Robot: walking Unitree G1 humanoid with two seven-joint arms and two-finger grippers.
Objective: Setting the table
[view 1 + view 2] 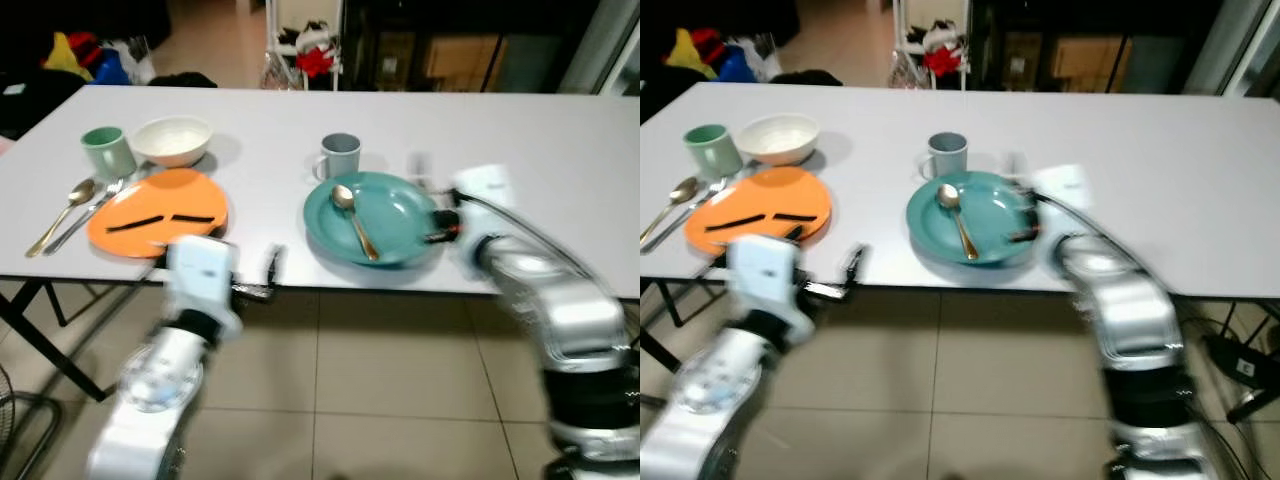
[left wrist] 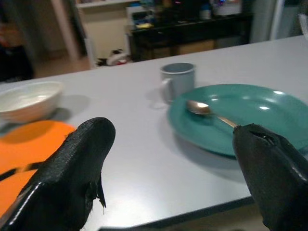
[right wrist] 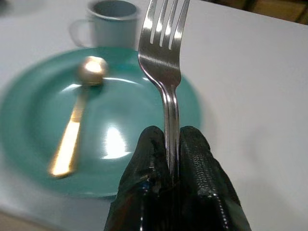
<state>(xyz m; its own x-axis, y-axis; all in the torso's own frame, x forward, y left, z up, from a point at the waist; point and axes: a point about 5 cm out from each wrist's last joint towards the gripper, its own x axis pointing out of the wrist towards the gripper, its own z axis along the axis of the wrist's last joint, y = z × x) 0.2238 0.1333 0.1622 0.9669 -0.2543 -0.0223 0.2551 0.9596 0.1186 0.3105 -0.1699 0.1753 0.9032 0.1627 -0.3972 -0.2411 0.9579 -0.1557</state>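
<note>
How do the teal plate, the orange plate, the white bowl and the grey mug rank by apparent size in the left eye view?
1. teal plate and orange plate: look about alike, so unranked
2. white bowl
3. grey mug

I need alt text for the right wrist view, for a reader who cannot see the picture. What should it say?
The right gripper is shut on the handle of a silver fork, tines pointing away, held over the rim of a teal plate. A gold spoon lies on the plate, and a grey mug stands behind it on the white table.
</note>
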